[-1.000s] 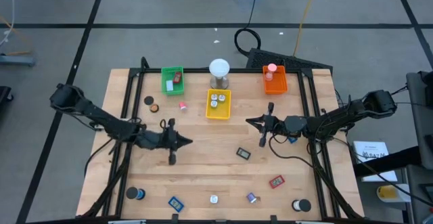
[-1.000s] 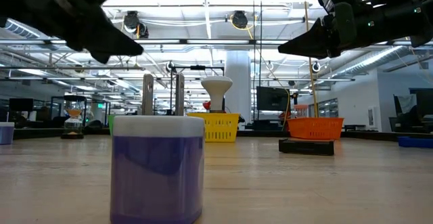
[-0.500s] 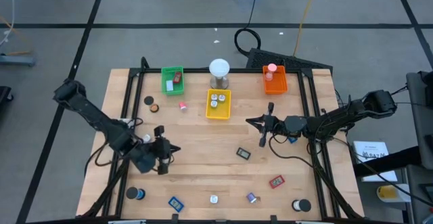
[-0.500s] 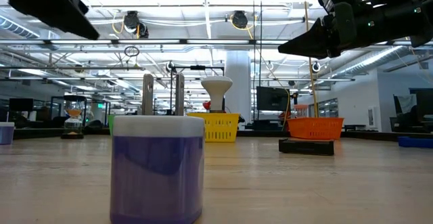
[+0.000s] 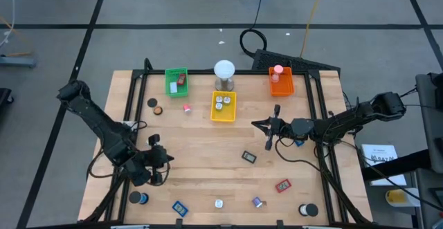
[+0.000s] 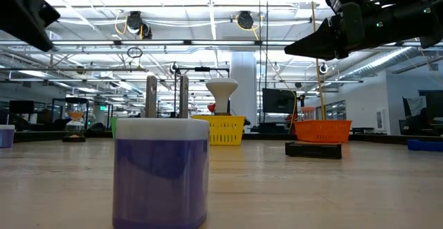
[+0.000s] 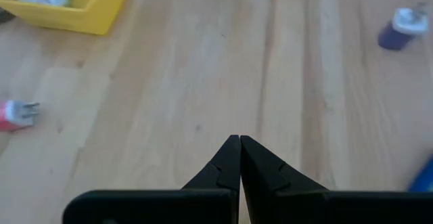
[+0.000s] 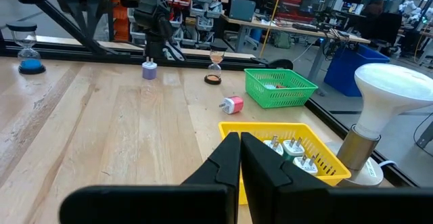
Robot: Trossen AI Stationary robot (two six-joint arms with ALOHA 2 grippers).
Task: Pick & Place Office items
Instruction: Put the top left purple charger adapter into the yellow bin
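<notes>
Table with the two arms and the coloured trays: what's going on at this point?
Nothing is held right now. The left hand is shut and empty above the table's front-left part, near the blue roll. The right hand is shut too, hanging right of centre. Small office items lie scattered along the front edge, while the green tray, yellow tray and orange tray at the back already hold a few pieces.
</notes>
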